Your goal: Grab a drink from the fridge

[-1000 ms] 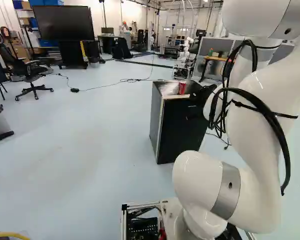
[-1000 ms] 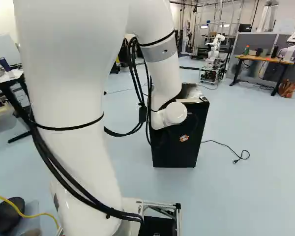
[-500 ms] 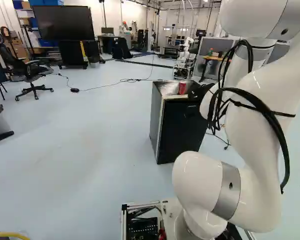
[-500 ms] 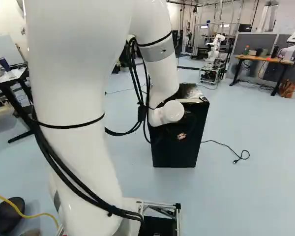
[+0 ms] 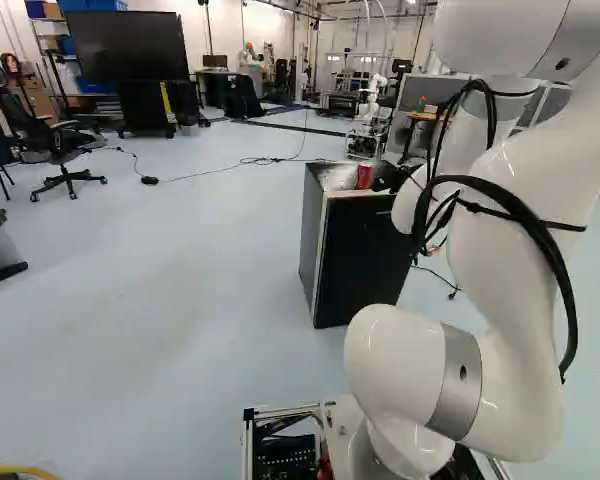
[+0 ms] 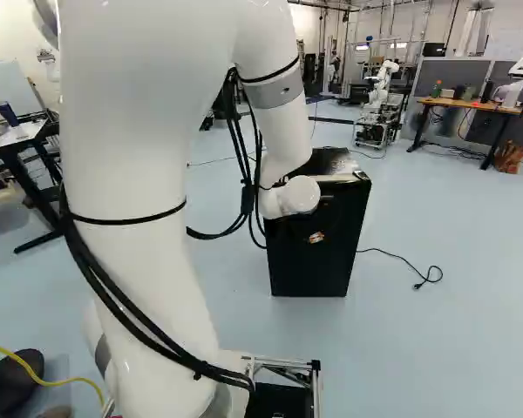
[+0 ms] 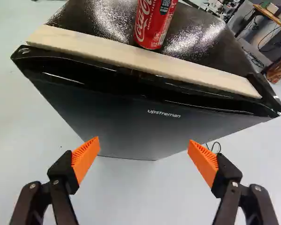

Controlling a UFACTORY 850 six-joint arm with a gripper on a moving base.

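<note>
A cylindrical red can (image 7: 153,23) stands on the glossy black fridge (image 7: 126,122).

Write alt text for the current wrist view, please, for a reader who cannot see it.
The open gripper faces the front of a small black fridge, its door shut; a red drink can stands on top, just behind a pale strip along the front edge.

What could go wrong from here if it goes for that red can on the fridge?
The open hand faces the fridge front, so moving straight ahead might hit it. A knock could topple the can, which stands just behind the wood strip. Coming in low, the fingers may catch that strip first.
</note>
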